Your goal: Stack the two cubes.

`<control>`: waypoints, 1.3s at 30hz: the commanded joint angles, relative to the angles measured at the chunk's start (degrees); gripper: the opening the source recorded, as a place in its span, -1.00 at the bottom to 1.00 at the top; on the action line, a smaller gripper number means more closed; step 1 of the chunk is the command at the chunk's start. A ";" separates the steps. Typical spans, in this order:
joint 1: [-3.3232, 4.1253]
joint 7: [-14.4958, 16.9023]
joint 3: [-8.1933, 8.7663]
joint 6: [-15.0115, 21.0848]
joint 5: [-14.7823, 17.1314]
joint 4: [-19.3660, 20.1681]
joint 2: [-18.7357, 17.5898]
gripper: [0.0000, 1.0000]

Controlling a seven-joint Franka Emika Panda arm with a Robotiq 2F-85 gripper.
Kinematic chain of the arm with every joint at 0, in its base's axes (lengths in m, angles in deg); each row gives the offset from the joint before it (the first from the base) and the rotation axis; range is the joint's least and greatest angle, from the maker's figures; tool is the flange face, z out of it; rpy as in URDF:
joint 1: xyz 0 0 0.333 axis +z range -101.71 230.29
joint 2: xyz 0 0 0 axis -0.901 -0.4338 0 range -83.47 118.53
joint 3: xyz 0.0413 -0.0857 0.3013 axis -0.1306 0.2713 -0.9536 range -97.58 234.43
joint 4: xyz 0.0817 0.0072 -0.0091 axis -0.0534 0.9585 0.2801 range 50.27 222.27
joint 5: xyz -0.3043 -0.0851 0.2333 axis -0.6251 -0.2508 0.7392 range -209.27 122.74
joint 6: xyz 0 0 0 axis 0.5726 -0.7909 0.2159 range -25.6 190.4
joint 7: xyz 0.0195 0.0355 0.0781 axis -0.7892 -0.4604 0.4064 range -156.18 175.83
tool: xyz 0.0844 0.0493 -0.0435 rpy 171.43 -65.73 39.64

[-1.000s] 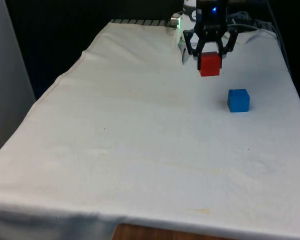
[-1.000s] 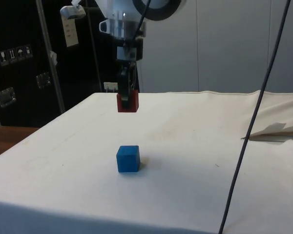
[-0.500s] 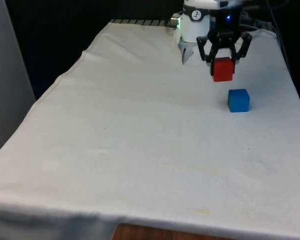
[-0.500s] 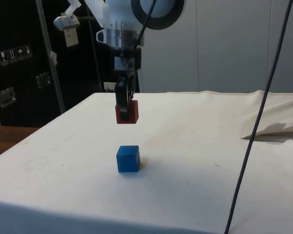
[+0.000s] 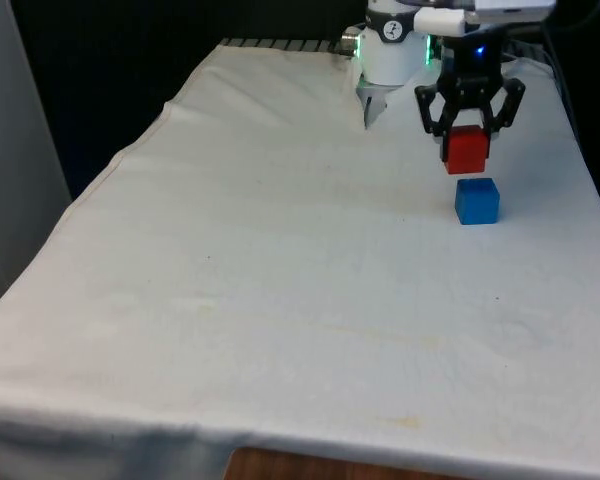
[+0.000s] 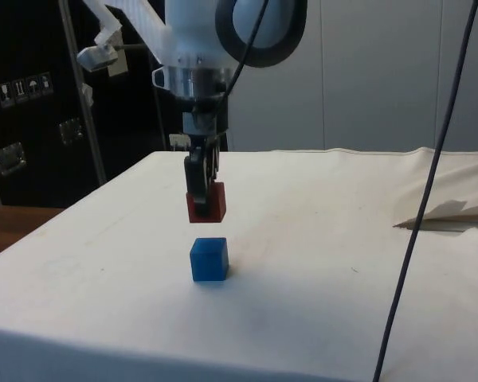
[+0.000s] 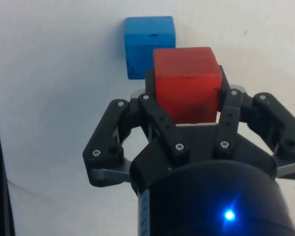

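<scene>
Gripper (image 5: 469, 140) clamped on red cube (image 5: 467, 152), held in the air, blue cube (image 5: 477, 200) just below it, apart, resting on creased white cloth (image 5: 280, 280), dark cabinets (image 6: 32, 103) behind.

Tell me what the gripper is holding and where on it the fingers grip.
The gripper holds the red cube, its fingers clamped on two opposite side faces, above the blue cube and clear of it.
</scene>
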 commanded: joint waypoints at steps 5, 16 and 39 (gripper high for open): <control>0.52 -3.90 -0.46 1.38 -2.92 -0.34 -1.60 -1.00; 0.29 -8.14 -1.66 4.41 -6.02 -0.40 -4.13 -1.00; -0.06 -7.39 -2.41 4.41 -5.27 -0.63 -5.21 -0.52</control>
